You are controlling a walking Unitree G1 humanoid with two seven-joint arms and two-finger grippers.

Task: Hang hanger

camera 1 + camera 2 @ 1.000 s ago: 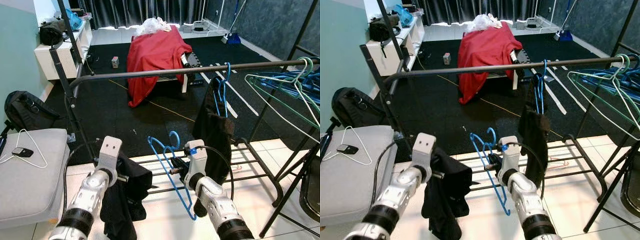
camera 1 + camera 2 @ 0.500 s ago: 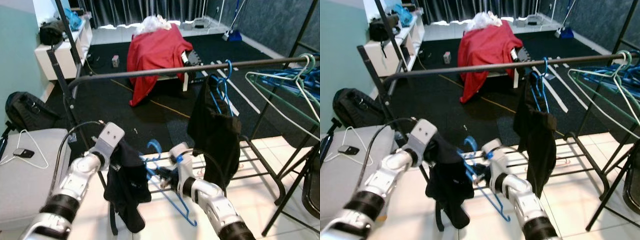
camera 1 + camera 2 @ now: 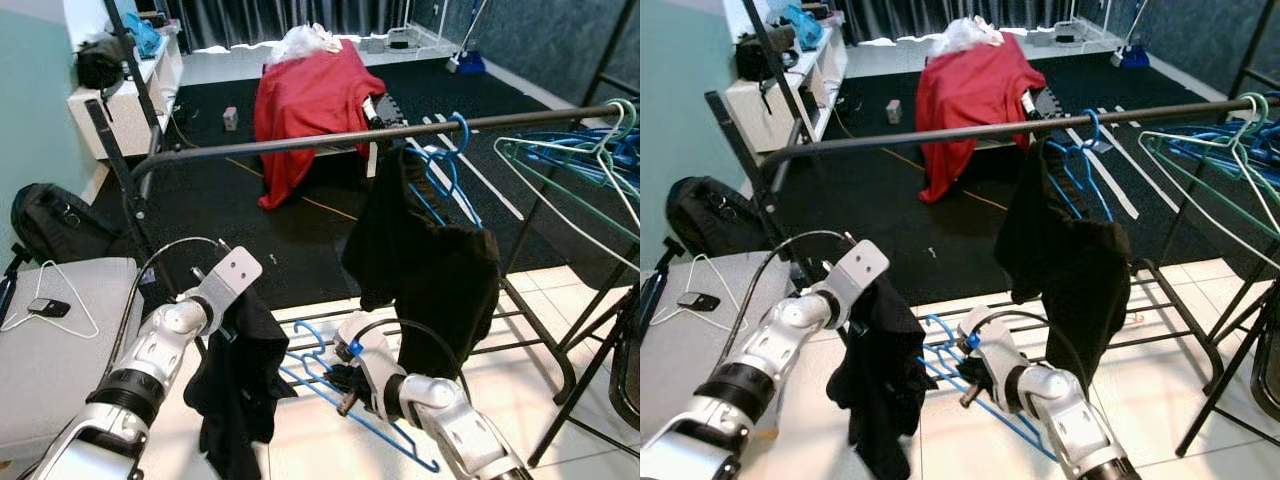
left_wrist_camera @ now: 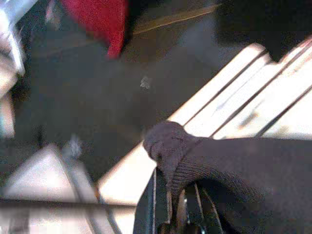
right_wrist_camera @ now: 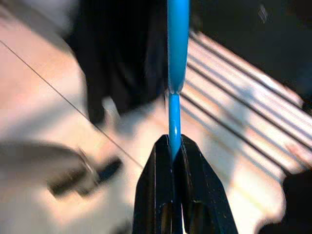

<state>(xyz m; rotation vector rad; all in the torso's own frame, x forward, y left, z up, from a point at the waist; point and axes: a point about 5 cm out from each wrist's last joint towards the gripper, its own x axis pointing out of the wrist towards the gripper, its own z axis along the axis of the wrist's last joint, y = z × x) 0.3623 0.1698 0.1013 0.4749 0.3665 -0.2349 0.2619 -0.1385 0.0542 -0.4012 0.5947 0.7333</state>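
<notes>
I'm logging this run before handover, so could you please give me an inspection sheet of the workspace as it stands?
Surface: white tiled floor near the robot, black carpet beyond.
Job's things: blue hanger held low; black garment hanging from the left claw; clothes rail overhead.
Clutter: black top on a blue hanger on the rail; empty hangers at its right end; black backpack; grey cushion with a white hanger.
Grippers: left claw shut on the garment; right claw shut on the hanger's wire.
Cables: arm cable looping above the left wrist.
Surroundings: red cloth over furniture; white shelf.
</notes>
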